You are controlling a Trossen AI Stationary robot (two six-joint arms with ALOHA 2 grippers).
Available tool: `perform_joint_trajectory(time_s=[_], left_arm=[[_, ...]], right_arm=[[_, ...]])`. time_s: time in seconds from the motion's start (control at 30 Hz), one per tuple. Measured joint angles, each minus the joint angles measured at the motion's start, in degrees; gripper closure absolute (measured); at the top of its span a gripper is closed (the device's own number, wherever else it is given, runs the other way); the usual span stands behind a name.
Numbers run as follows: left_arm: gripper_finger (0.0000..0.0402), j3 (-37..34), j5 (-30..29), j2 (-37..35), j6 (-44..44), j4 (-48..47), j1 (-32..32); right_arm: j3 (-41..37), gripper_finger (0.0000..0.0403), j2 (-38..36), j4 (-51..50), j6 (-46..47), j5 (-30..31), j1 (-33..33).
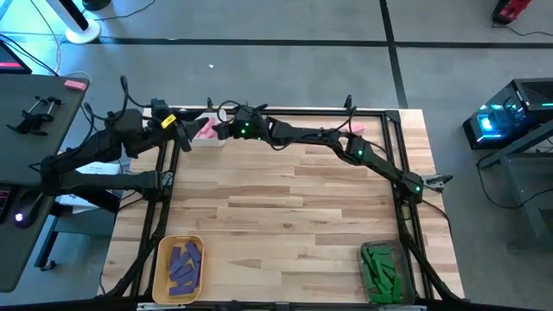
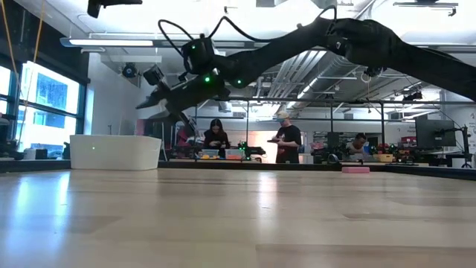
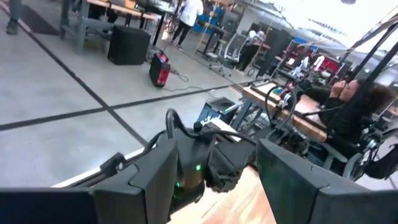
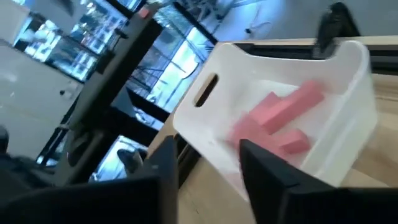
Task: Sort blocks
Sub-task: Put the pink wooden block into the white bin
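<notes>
Over the white bin [image 1: 207, 138] at upper left of the high view, my right gripper [image 1: 226, 130] hung with fingers parted narrowly, nothing between them. Pink blocks [image 4: 280, 118] lay inside the bin; purple blocks [image 1: 184, 263] sat in the yellow bin [image 1: 160, 275], green blocks [image 1: 380, 268] in the clear bin [image 1: 366, 280]. One pink block [image 2: 355, 170] remained on the table [image 1: 285, 216]. Best to lift straight up, clear of the rim. Left gripper [image 1: 173, 121] waited beside the bin, fingers half open.

The table [image 1: 285, 225] is bare wood across its whole middle. At eleven o'clock the right arm [image 1: 346, 142] stretches over the far edge toward the white bin [image 1: 207, 138]. The yellow bin [image 1: 177, 259] sits at seven o'clock, the clear bin [image 1: 384, 263] at five.
</notes>
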Motion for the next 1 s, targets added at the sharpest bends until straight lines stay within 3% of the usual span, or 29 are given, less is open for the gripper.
perform_joint_trajectory(time_s=[0.17,0.27,0.37,0.5,0.67,0.8,0.9,1.0], left_arm=[[0.02,0.0,0.0,0.0,1.5,2.4,0.0],[0.02,0.0,0.0,0.0,1.5,3.5,0.0],[0.02,0.0,0.3,0.0,1.6,3.7,0.0],[0.02,0.0,1.2,0.0,2.0,3.7,0.0],[0.02,0.0,1.2,0.4,0.9,4.4,-0.1],[0.02,0.0,1.0,1.6,0.7,7.6,0.2],[0.02,0.0,1.1,3.0,1.6,10.4,0.2],[0.02,0.0,1.3,4.2,1.9,11.5,0.2]], right_arm=[[0.0,0.0208,0.0,-0.5,-2.5,-0.9,0.1],[0.0,0.0168,-0.2,-0.4,-2.7,-7.1,-0.2],[0.6,0.0152,-1.4,-2.1,-4.7,-15.3,-1.3],[0.6,0.0151,-6.6,-13.4,-9.2,-16.5,-2.6],[0.7,0.0159,-15.6,-34.0,-23.9,-10.6,-3.2],[-1.0,0.016,-23.3,-51.6,-33.8,0.5,-3.5],[-10.4,0.0161,-29.9,-58.9,-34.1,8.7,-4.9],[-27.8,0.0161,-39.5,-57.6,-29.2,9.9,-7.2]])
